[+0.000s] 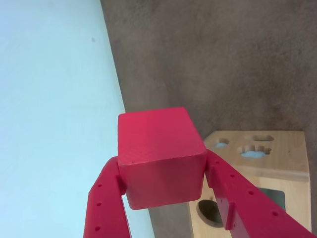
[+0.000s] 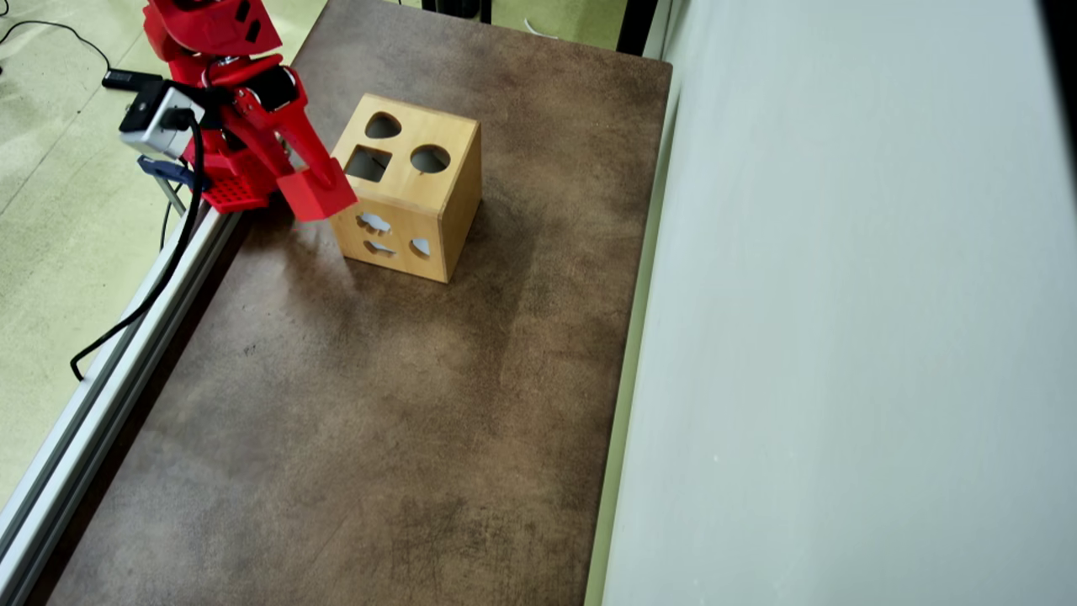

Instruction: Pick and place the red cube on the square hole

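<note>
- Red is the colour to watch: the red cube (image 1: 161,156) sits squeezed between your two jaws, one finger flat on each side of it, so the jaws are closed as far as the cube lets them.
- In the overhead view the red cube (image 2: 318,195) hangs in the air just beside the left edge of the wooden box (image 2: 421,210), above the brown tabletop (image 2: 379,404).
- It is not over the square hole (image 2: 368,163) yet. That hole is in the top of the box, on the side near your arm.
- Two other holes are close by on the same top: the round hole (image 2: 430,158) and the teardrop hole (image 2: 383,126). If you slide too far, I think the cube could end up over the wrong one.
- The cube looks turned a bit next to the hole's edges. If you lower it like that, a corner may catch on the wood and the cube may just sit on top.
- Your jaws are up high, near the box wall. Lowering before moving sideways may bump the box and push it along the tabletop.
- Letting go too early would drop the cube beside the box.
- In the wrist view the square hole is partly hidden behind a finger, so use the overhead view to line up.
</note>
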You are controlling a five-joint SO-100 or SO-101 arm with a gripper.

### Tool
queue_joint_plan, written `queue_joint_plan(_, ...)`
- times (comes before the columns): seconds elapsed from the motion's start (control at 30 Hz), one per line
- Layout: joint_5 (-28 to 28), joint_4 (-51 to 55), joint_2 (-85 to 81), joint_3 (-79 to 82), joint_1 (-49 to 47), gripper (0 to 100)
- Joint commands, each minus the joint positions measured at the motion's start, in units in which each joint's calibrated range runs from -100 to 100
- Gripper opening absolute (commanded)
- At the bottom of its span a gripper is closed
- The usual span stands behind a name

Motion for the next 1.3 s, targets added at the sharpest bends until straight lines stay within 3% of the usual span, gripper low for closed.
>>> queue_joint_plan(0.0, -0.2, 0.7, -3.9, -2.0, -2.9, 3)
queue_joint_plan(0.6, -3.9, 0.9, -5.9, -1.0, -17.5, 3)
queue_joint_plan(1.27, -3.9, 0.9, -15.9, 26.6, -20.0, 3)
